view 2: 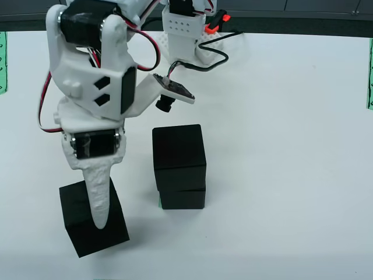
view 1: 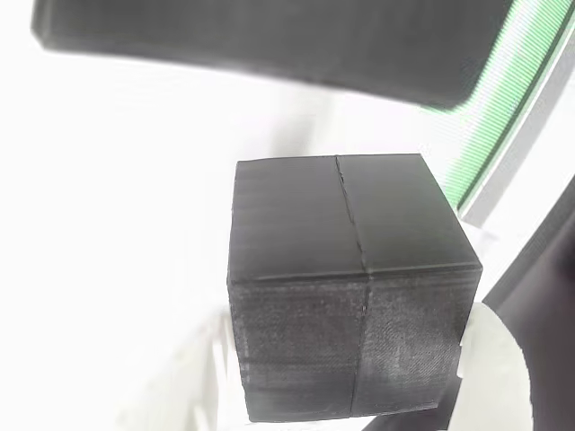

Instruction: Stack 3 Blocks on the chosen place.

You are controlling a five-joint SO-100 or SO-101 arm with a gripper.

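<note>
Front view, fingers (view 2: 100, 204) down, gripping block (view 2: 93, 219)

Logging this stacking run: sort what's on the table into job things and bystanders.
Job:
- held block, tilted, in the gripper
- two stacked blocks
- green striped patch, peeking out under the stack

Bystanders:
- green striped bands at the table edges
- arm base and its cable

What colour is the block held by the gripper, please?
Matte black block, clearest in the view from above, gripper clasping it.
</note>
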